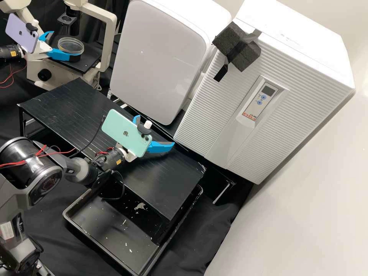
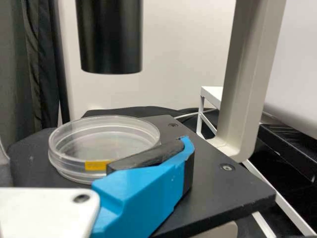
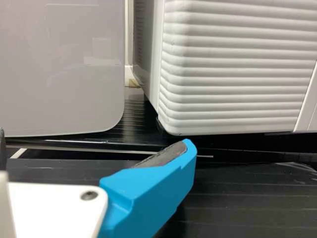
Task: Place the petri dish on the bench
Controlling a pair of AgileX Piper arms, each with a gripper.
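Right now, in the high view, the petri dish (image 1: 71, 45) is at the far left, over the black stage (image 1: 89, 59) of a cream microscope (image 1: 35, 73). The left gripper (image 1: 66, 45) is there as well, its blue fingers spread, one of them alongside the near side of the dish; a lilac phone (image 1: 21, 33) is mounted on that arm. Nearer, the right gripper (image 1: 156, 130) hangs above the slatted black platform (image 1: 69, 103), its fingers parted with nothing between them, and a mint-green phone (image 1: 126, 132) sits behind it. A shallow black tray (image 1: 111, 234) lies low on the near side, partly beneath the platform, with pale flecks scattered in it. Beyond the platform stand a white unit with a smooth grey front (image 1: 161, 57) and, to its right, a ribbed white cabinet (image 1: 295, 88) with a small control panel (image 1: 262, 100); a dark foam block (image 1: 239, 48) is attached to the cabinet's top edge. In the left wrist view, the clear dish sits upright on the stage, a yellow label (image 2: 97, 165) on its side wall, with one dark-padded finger overlapping its edge; a black cylinder (image 2: 110, 37) hangs above the stage. In the right wrist view, one blue finger (image 3: 148, 193) appears over the platform, with the cabinet and the smooth-fronted unit beyond.
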